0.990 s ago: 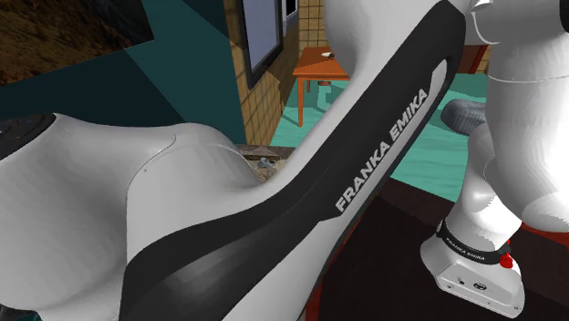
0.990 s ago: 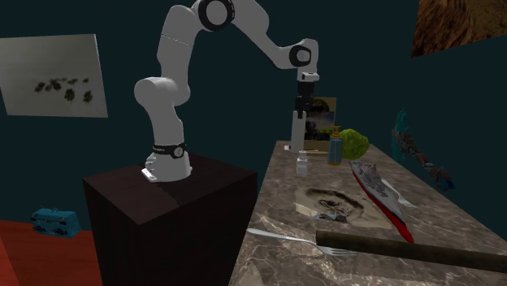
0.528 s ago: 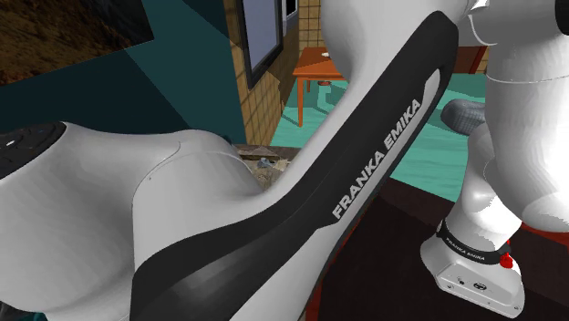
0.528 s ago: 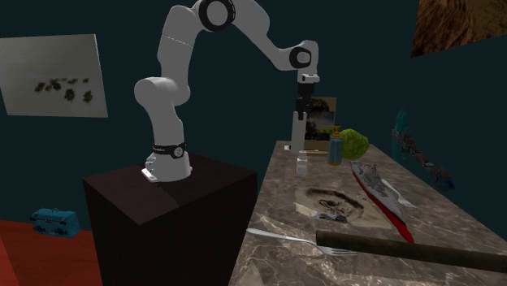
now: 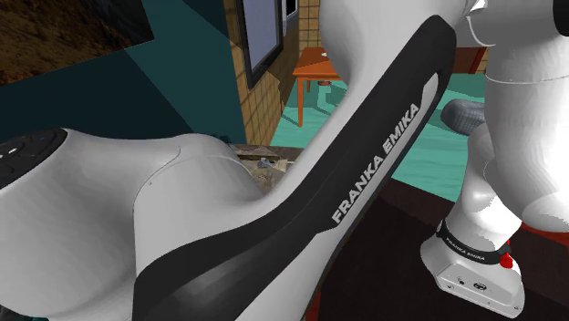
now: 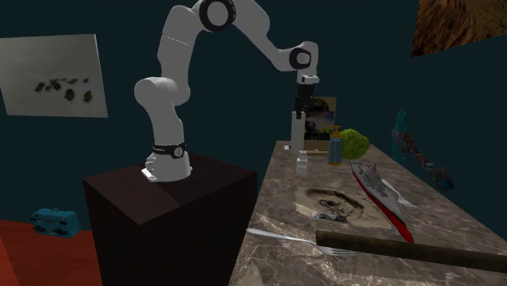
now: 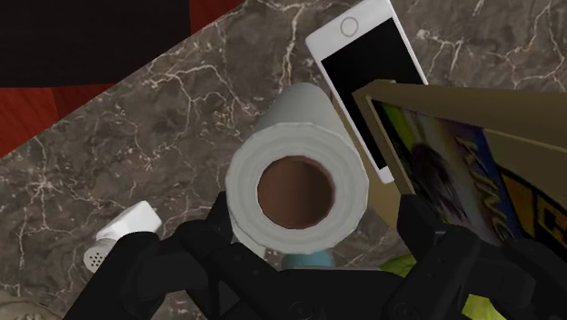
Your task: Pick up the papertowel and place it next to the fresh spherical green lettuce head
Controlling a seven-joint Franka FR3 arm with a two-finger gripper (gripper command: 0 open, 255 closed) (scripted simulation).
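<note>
Crossing the shoulder view, the white arm (image 5: 365, 182) is being shown in front of a marbled sliver of the bench (image 5: 278, 155). In the second exterior view the papertowel (image 6: 296, 134) is being seen as a white roll standing upright near the bench's far corner, by the edge facing the stand, with the gripper (image 6: 300, 110) hanging just above it. A bottle (image 6: 334, 149) is standing between it and the lettuce head (image 6: 353, 143) and is probably being put at risk of a knock during the carry. In the wrist view the gripper is being held open, its fingers straddling the roll without clasping it, the brown core showing. An off-centre squeeze could be tipping this tall, light roll onto the box (image 7: 454, 173) and phone (image 7: 363, 64) just beside it.
</note>
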